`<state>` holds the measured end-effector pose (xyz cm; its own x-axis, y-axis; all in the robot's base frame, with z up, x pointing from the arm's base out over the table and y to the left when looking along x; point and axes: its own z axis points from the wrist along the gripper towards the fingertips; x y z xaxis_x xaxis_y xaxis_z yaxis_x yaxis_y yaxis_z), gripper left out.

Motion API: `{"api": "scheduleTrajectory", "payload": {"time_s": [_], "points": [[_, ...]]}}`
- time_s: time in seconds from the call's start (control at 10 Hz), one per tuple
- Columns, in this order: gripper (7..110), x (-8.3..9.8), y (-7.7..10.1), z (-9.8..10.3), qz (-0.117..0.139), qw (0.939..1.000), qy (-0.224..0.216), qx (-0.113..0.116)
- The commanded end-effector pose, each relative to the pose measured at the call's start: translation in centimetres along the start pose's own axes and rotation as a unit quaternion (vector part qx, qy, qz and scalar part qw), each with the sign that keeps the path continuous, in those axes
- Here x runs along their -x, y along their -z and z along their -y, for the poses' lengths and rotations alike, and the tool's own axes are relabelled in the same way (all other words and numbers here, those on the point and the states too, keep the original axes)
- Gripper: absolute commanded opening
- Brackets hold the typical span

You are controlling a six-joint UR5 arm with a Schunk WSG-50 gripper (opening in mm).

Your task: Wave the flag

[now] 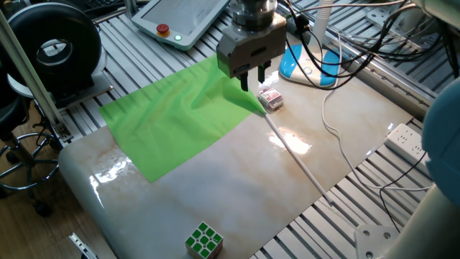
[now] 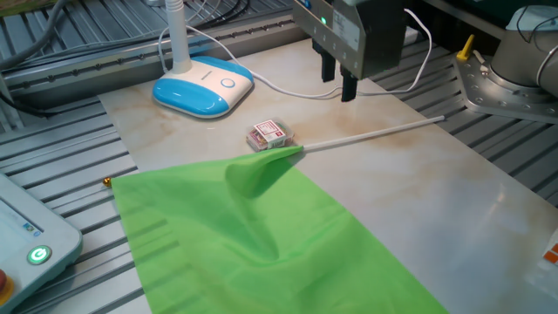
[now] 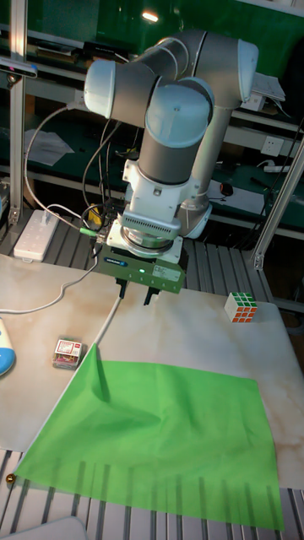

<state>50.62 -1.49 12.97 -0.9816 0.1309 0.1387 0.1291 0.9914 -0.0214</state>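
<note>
The flag lies flat on the table: a big green sheet (image 1: 180,115) (image 2: 253,235) (image 3: 160,430) with a rumpled fold near its thin white stick (image 1: 298,162) (image 2: 375,135) (image 3: 107,319). My gripper (image 1: 254,81) (image 2: 339,83) (image 3: 136,295) hangs above the table near where the stick meets the cloth. It is open, with nothing between its two dark fingers. It touches neither the stick nor the cloth.
A small red-and-white cube (image 1: 270,99) (image 2: 268,135) lies beside the stick's cloth end. A blue-and-white lamp base (image 1: 309,68) (image 2: 202,85) with a white cable stands behind it. A puzzle cube (image 1: 204,239) (image 3: 241,307) sits near a table edge, a power strip (image 1: 413,144) off to one side.
</note>
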Motion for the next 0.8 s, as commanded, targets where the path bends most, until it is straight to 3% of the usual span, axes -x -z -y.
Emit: {"api": "scheduleTrajectory", "payload": {"time_s": [0.0, 0.3, 0.7], "points": [[44, -0.9, -3.0, 0.2, 0.018, 0.9998, 0.008, 0.009], [44, -0.3, -5.9, 0.8, 0.08, 0.9965, 0.021, 0.007], [44, -0.2, -6.2, 1.1, 0.092, 0.9953, 0.03, 0.01]]}}
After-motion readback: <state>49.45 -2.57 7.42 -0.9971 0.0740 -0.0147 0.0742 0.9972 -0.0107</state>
